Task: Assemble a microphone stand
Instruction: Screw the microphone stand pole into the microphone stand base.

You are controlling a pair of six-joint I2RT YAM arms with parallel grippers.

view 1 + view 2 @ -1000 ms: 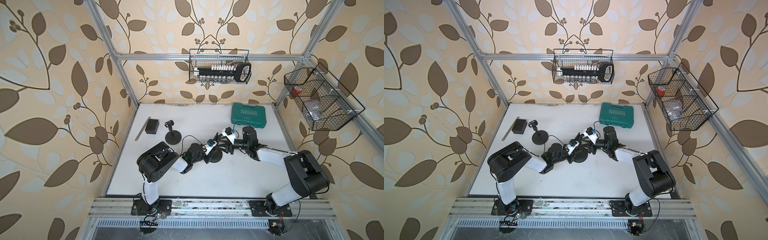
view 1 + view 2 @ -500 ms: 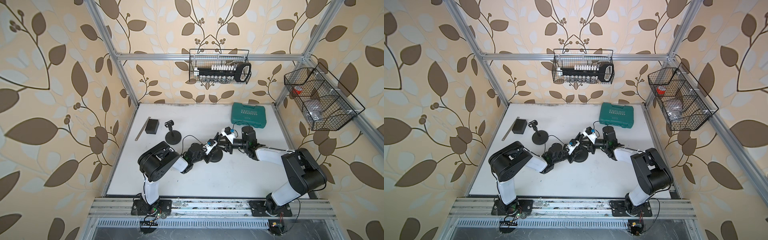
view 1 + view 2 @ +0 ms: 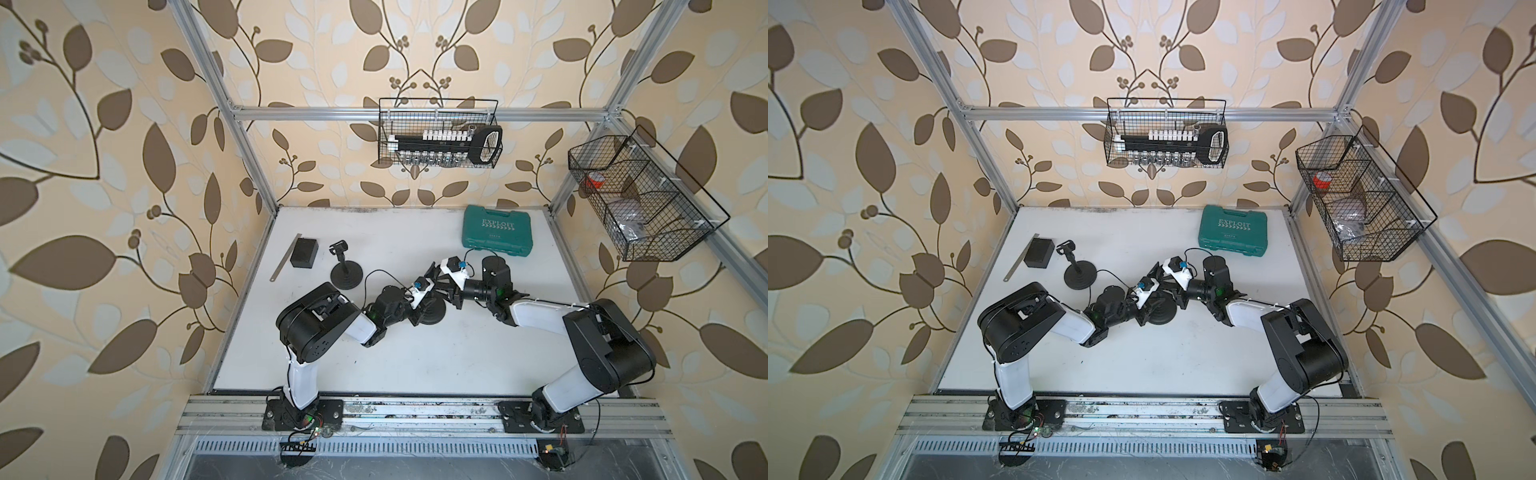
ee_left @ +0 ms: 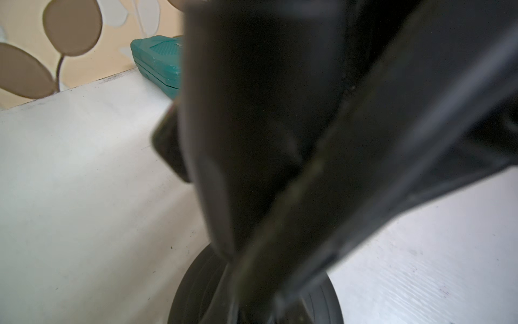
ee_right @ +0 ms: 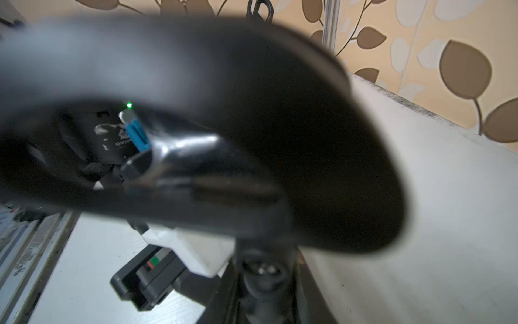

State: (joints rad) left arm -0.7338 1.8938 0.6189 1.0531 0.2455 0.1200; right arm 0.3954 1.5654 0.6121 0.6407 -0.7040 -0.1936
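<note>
Round base barely visible beneath left hand and right hand

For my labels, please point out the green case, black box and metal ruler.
green case [image 3: 498, 232], in a top view, lid centre.
black box [image 3: 304, 252], in a top view, top face.
metal ruler [image 3: 279, 270], in a top view, lower part.

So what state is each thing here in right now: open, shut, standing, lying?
Left gripper: shut.
Round base: flat on the table.
Right gripper: above the Round base; open or shut unclear.
Small stand: upright on its round foot.
Green case: closed, lying flat.
Black box: lying flat.
Metal ruler: lying flat beside the Black box.
</note>
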